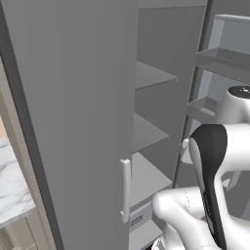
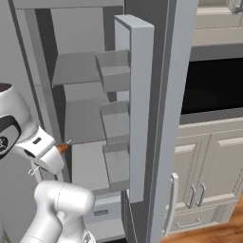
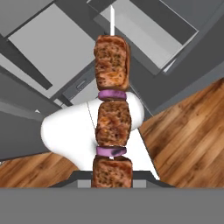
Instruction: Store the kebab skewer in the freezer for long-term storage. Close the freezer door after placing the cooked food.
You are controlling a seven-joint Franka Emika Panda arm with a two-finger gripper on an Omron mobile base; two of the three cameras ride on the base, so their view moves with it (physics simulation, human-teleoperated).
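**Skewer held at the open freezer**

Our end effector [image 3: 112, 183] is pinched on the skewer [image 3: 112, 113], which runs straight up the hand view, brown meat chunks parted by purple onion rings. In the right base view we see the skewer's orange tip [image 2: 62, 148] beside the hand, just in front of the freezer [image 2: 80, 118] shelves. The freezer door [image 2: 140, 104] stands open to the right, its bins facing inward.
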